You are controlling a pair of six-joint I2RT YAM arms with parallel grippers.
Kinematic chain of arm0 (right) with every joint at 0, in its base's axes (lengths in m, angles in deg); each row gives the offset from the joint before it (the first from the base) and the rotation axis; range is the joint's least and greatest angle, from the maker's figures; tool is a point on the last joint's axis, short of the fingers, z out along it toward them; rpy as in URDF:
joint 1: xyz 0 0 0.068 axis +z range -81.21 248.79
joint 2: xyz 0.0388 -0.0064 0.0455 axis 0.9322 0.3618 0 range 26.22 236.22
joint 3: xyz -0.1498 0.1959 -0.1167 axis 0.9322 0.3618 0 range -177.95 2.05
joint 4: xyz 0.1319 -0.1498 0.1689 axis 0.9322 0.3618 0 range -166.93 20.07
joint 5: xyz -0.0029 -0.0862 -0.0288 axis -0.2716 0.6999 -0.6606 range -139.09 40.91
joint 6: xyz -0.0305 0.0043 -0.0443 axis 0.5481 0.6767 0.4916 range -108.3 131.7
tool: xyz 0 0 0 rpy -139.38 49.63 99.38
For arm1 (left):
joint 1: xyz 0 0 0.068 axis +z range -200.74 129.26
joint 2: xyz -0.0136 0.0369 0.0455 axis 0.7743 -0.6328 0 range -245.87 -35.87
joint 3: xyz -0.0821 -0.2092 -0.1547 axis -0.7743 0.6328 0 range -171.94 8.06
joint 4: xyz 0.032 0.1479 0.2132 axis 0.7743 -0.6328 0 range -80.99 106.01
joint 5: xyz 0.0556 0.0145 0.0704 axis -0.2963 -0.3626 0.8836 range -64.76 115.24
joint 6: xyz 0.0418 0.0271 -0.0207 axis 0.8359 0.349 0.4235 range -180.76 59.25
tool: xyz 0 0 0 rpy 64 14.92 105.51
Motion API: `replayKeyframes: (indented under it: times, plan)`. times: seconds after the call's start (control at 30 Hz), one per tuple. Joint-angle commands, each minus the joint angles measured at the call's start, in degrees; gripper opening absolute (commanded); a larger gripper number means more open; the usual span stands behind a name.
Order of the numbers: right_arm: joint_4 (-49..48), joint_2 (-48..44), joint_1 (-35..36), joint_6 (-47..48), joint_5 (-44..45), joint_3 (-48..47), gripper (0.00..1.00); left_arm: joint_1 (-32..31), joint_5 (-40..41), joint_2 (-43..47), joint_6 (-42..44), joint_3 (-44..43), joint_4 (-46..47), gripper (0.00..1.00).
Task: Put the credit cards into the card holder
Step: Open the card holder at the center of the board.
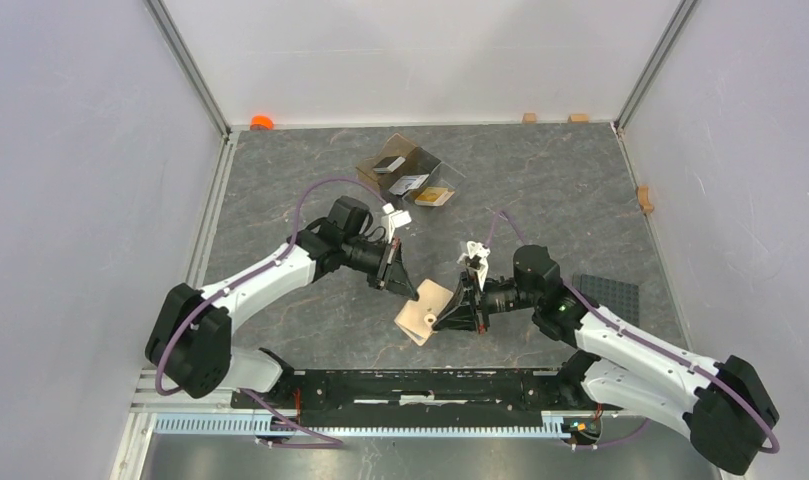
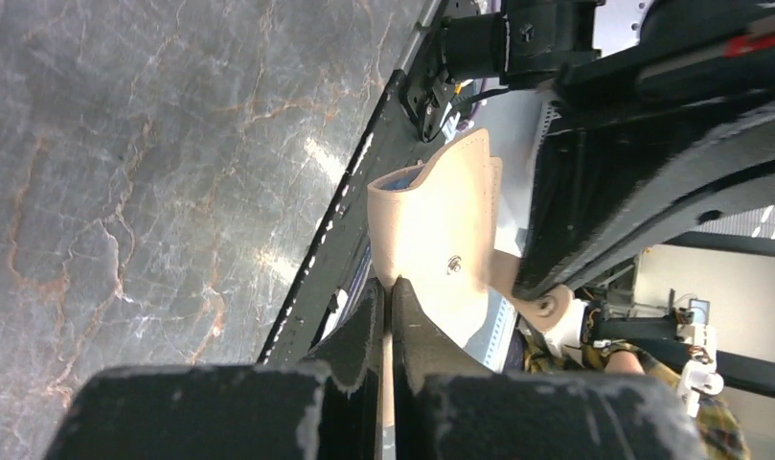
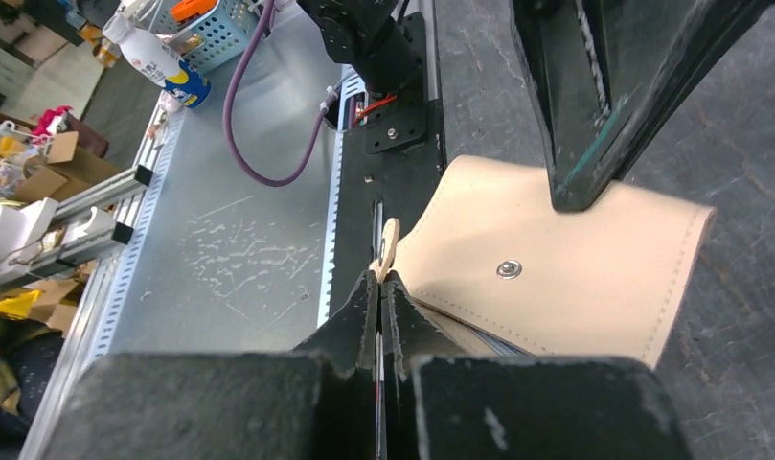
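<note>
While both hands (clamped) pinch, card holder bends.

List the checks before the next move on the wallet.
1. Left gripper shut on wallet edge: ok.
2. Right gripper shut on the wallet's snap tab: ok.
3. Snap undone, stud bare: ok.
4. Wallet open enough for a card: not ok, only a sliver of blue lining shows.
5. Card in a gripper: not ok, cards lie in the brown box.
</note>
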Motion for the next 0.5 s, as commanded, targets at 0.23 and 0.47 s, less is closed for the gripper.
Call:
replayKeyframes:
  times: [0.23, 0.47]
  plan:
    - [17.66, -5.98, 0.79, 5.24, 29.15, -5.28, 0.73, -0.94, 25.08, 12.09, -17.75, 15.3, 18.11, 0.02]
    - [10.18, -0.56, 1.26, -9.9, 41.55, 3.06, 0.86, -7.61, 42.93, 18.58, -30.97, 31.2, 34.06, 0.02]
